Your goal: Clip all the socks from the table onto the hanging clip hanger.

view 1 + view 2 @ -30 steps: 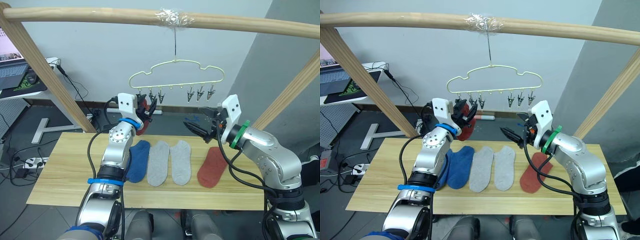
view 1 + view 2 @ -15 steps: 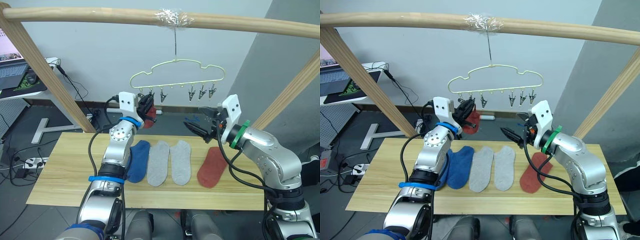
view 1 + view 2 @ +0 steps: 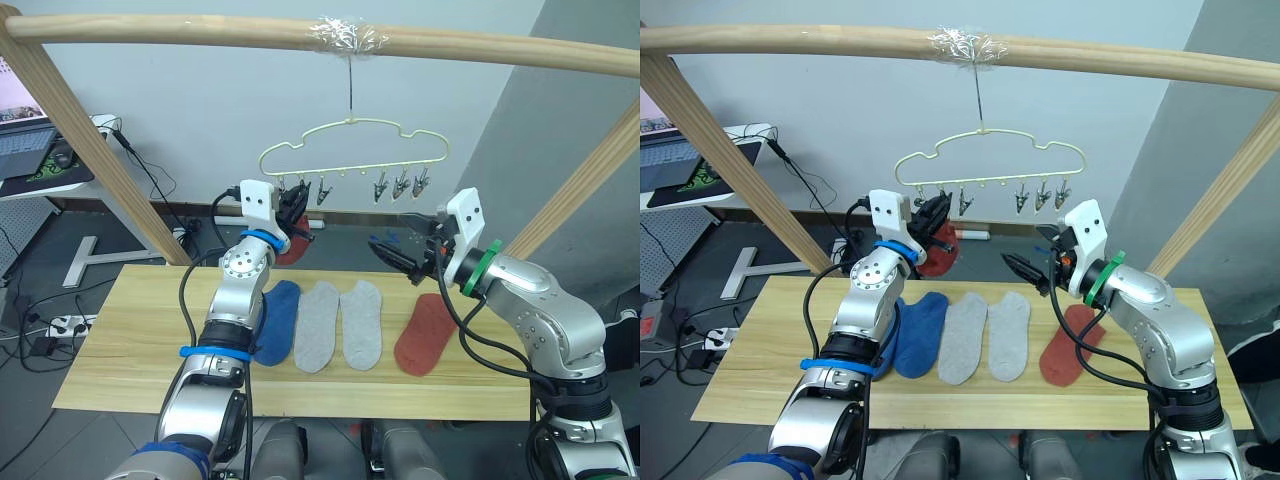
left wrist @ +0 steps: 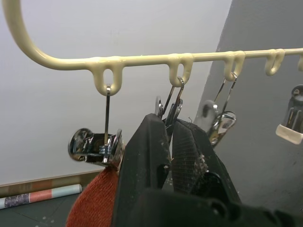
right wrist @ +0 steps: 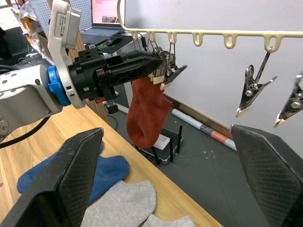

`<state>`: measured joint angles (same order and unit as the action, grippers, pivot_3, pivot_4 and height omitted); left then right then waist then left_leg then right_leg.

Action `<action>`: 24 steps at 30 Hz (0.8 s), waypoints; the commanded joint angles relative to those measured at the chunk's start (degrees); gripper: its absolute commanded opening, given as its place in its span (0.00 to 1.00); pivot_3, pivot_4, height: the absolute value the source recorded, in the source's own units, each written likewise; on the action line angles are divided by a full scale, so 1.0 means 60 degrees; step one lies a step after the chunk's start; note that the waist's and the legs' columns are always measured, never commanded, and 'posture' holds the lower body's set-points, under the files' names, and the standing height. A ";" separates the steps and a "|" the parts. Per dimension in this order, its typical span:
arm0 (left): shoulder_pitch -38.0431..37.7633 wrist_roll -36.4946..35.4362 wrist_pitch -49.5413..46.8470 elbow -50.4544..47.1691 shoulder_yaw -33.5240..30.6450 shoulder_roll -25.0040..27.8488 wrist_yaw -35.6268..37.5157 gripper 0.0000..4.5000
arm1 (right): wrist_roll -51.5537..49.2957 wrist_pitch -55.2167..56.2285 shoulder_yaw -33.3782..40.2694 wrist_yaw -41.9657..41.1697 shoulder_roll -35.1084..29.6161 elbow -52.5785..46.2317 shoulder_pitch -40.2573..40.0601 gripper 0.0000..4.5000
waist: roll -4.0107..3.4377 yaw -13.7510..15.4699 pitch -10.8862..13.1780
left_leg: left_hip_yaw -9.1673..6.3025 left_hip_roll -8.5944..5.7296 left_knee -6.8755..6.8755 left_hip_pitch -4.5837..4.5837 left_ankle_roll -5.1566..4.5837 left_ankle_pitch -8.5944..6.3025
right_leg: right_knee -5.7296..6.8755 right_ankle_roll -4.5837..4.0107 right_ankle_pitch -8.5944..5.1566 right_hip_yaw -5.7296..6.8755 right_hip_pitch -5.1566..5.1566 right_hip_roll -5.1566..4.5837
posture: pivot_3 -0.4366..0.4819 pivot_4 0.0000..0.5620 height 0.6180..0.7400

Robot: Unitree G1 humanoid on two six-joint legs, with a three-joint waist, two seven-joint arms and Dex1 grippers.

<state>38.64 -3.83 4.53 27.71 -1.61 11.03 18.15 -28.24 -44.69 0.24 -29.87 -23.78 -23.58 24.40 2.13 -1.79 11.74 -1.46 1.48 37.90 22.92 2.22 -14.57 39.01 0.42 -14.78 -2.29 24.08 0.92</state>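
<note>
The pale yellow-green clip hanger point(image 3: 350, 125) hangs by its hook from the top pole. One rust red sock point(image 3: 288, 246) dangles from its leftmost clip point(image 4: 97, 146). My left gripper point(image 3: 297, 203) is raised to the clip beside it point(image 4: 169, 106) and is shut on that clip. My right gripper point(image 3: 393, 253) hovers open and empty over the table point(image 3: 130, 350), to the right of the sock. On the table lie a blue sock point(image 3: 276, 320), two light grey socks point(image 3: 317, 326) point(image 3: 361, 323) and a rust red sock point(image 3: 424, 333). A second blue sock point(image 3: 885, 345) peeks from behind my left arm.
A thick wooden pole frame point(image 3: 450, 45) spans the top, with slanted legs at both sides of the table. Three free clips point(image 3: 400, 185) hang on the hanger's right half. A desk with a laptop point(image 3: 25, 150) stands at the far left, with cables on the floor.
My left gripper has shifted slightly at the left clips, and the hanger has rocked a little. The red sock still hangs behind the gripper. The right arm has not moved.
</note>
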 commanded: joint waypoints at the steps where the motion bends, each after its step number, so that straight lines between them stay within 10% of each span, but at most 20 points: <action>1: 0.0128 0.0003 0.0262 -0.0227 0.0011 -0.0038 0.0005 0.08 | -0.0110 0.0101 0.0204 0.0031 -0.0088 -0.0273 0.0210 1.00 | 0.0000 0.0000 0.0000 | 0.0000 0.0000 0.0000 0.0000 0.0000 0.0000 | 0.0000 0.0000 0.0000 0.0000 0.0000 0.0000 | 0.43 0.32 1.00; 4: 0.0100 -0.0029 0.0254 -0.0268 0.0013 -0.0056 0.0039 0.08 | -0.0108 0.0110 0.0193 0.0022 -0.0096 -0.0267 0.0213 1.00 | 0.0000 0.0000 0.0000 | 0.0000 0.0000 0.0000 0.0000 0.0000 0.0000 | 0.0000 0.0000 0.0000 0.0000 0.0000 0.0000 | 0.43 0.32 1.00; 13: 0.0038 0.0022 0.0224 -0.0373 0.0009 -0.0072 -0.0078 0.62 | -0.0133 0.0092 0.0179 -0.0033 -0.0151 -0.0293 0.0148 1.00 | 0.0000 0.0001 0.0000 | 0.0000 0.0000 0.0000 0.0000 0.0000 0.0000 | 0.0000 0.0000 0.0000 0.0000 0.0000 0.0000 | 0.43 0.31 1.00; 24: 0.0053 0.0007 0.0229 -0.0436 0.0036 -0.0116 -0.0045 0.62 | -0.0135 0.0116 0.0181 -0.0001 -0.0131 -0.0301 0.0119 1.00 | 0.0000 0.0001 0.0000 | 0.0000 0.0000 0.0000 0.0000 0.0000 0.0000 | -0.0001 0.0000 0.0000 0.0000 0.0000 0.0000 | 0.43 0.30 1.00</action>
<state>38.46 -3.81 4.61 27.49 -1.60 10.68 18.10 -28.29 -44.69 0.24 -29.90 -24.12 -23.58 24.40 2.13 -1.79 11.74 -1.46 1.47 37.90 22.92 2.22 -14.57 39.00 0.42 -14.78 -2.29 24.08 0.92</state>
